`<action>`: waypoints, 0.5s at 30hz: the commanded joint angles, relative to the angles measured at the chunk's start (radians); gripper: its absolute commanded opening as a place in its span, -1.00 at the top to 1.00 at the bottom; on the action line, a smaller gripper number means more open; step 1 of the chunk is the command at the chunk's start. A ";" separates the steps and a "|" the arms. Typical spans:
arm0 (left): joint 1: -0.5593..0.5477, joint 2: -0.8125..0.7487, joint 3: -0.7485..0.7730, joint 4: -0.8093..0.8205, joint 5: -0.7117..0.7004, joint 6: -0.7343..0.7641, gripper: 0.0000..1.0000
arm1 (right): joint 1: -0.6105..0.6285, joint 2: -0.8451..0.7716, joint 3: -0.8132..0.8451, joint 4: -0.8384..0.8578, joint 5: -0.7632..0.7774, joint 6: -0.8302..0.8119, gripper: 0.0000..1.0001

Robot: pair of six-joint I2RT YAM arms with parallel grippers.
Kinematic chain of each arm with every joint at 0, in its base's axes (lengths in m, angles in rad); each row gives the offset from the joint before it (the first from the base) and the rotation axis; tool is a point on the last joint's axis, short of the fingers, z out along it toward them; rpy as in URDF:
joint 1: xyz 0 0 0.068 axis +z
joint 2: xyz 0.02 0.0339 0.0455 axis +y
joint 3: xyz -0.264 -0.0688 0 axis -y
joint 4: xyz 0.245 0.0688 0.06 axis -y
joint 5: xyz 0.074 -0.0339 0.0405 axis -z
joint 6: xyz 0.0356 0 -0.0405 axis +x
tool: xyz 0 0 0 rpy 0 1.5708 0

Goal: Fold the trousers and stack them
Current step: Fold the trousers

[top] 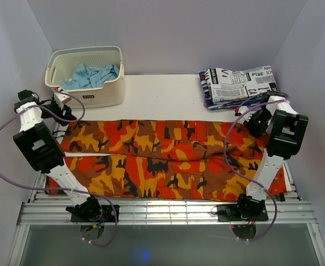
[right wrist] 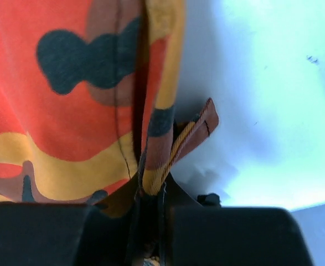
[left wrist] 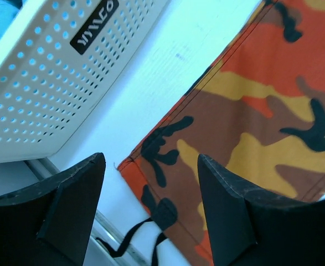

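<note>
Writing: the white basket (top: 96, 91) carries a dark label (left wrist: 96, 25) with pale lettering that I cannot read; "Plac" shows on the folded newsprint garment (top: 240, 83) at the far right of the table (top: 162, 94).
Trousers (top: 168, 160): camouflage of orange, red, yellow and dark blotches, spread flat lengthwise across the table, the two legs side by side.
Left gripper (left wrist: 151, 158): fingers apart, holding nothing, over the trousers' far left corner, near the basket.
Right gripper (right wrist: 151, 191): fingers closed, pinching a fold of the trousers' far right edge.
Basket contents: blue cloth (top: 90, 75).
</note>
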 commanded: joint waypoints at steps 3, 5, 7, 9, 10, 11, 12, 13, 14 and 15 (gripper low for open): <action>-0.031 0.118 0.119 -0.090 -0.077 0.198 -0.52 | 0.026 -0.193 -0.228 0.257 0.081 -0.230 0.84; -0.048 0.161 0.119 -0.073 -0.112 0.201 -0.45 | 0.043 -0.233 -0.265 0.307 0.093 -0.244 0.84; -0.062 0.180 0.098 -0.044 -0.140 0.198 -0.39 | 0.057 -0.244 -0.283 0.360 0.122 -0.241 0.84; -0.075 0.201 0.056 -0.035 -0.196 0.204 -0.19 | 0.068 -0.241 -0.273 0.375 0.128 -0.224 0.84; -0.075 0.207 0.043 -0.041 -0.215 0.209 -0.13 | 0.072 -0.236 -0.253 0.374 0.128 -0.221 0.85; -0.071 0.215 0.015 -0.050 -0.233 0.216 -0.07 | 0.075 -0.237 -0.244 0.372 0.127 -0.218 0.84; -0.063 0.214 0.001 -0.080 -0.259 0.232 0.02 | 0.077 -0.236 -0.236 0.372 0.125 -0.216 0.84; -0.056 0.211 -0.016 -0.090 -0.268 0.253 0.06 | 0.085 -0.236 -0.224 0.371 0.125 -0.216 0.84; -0.037 0.206 -0.049 -0.100 -0.276 0.261 0.10 | 0.089 -0.237 -0.219 0.371 0.125 -0.218 0.84; -0.026 0.191 -0.065 -0.126 -0.284 0.273 0.16 | 0.097 -0.242 -0.216 0.371 0.121 -0.218 0.84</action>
